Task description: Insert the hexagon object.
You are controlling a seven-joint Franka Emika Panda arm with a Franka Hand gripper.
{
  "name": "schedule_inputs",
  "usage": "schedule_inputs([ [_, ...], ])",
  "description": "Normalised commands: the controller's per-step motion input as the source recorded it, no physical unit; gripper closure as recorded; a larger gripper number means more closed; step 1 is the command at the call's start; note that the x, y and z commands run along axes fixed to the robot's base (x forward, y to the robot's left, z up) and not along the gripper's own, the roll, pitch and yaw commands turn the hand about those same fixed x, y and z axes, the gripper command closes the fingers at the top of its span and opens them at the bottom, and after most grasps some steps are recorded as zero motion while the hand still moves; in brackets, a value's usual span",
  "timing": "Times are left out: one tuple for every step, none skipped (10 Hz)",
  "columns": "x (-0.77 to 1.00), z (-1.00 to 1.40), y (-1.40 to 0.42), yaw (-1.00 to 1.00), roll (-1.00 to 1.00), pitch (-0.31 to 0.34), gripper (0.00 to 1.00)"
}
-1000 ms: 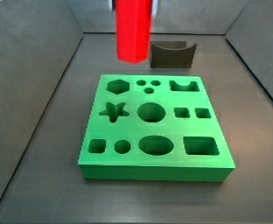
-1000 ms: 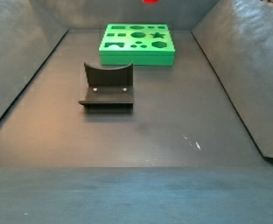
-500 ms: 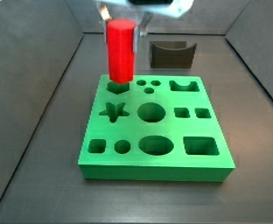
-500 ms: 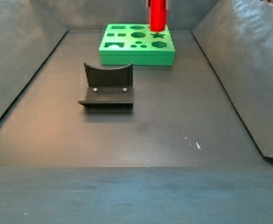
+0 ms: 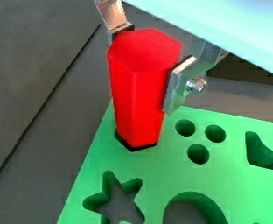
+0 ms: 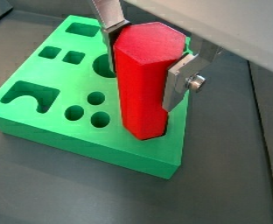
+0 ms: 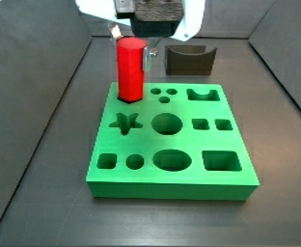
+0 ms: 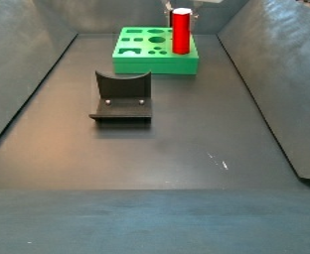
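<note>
The hexagon object (image 7: pixel 130 69) is a glossy red faceted peg. It stands upright with its lower end in the hexagonal hole at the far left corner of the green board (image 7: pixel 173 176). My gripper (image 7: pixel 131 46) is shut on the peg's upper part. Both wrist views show the silver fingers (image 5: pixel 181 80) (image 6: pixel 178 79) pressed on opposite sides of the peg (image 5: pixel 139 83) (image 6: pixel 145 83). In a side view the peg (image 8: pixel 181 30) rises from the board (image 8: pixel 151 65), with the gripper mostly cut off above it.
The green board has several other holes, among them a star (image 7: pixel 126 123), circles (image 7: pixel 168 123) and squares (image 7: pixel 219 160). The dark fixture (image 7: pixel 189 60) (image 8: pixel 122 97) stands on the grey floor beside the board. Grey sloped walls enclose the floor.
The gripper has come down with the red peg. The peg's lower end, earlier above the board, now sits in the hexagonal hole.
</note>
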Motion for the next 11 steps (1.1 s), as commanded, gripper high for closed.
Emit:
schedule_inputs([
  [-0.08,-0.22,-0.04,0.01,0.0,-0.039,1.0],
  [-0.15,-0.25,-0.21,0.05,0.0,-0.076,1.0],
  [0.0,-0.38,-0.24,0.09,0.0,-0.09,1.0],
  [0.24,-0.52,-0.15,0.09,0.0,-0.067,1.0],
  [0.24,-0.69,-0.11,0.15,0.0,-0.114,1.0],
  [0.31,-0.78,-0.08,0.22,0.0,-0.094,1.0],
  [0.32,-0.71,0.0,0.0,0.01,-0.034,1.0],
  [0.03,-0.75,0.0,-0.01,0.0,-0.083,1.0],
  [-0.15,-0.74,0.0,-0.01,0.01,-0.154,1.0],
  [-0.75,-0.7,0.13,0.0,0.12,-0.263,1.0],
  [-1.0,-0.63,0.06,0.03,0.13,-0.287,1.0],
])
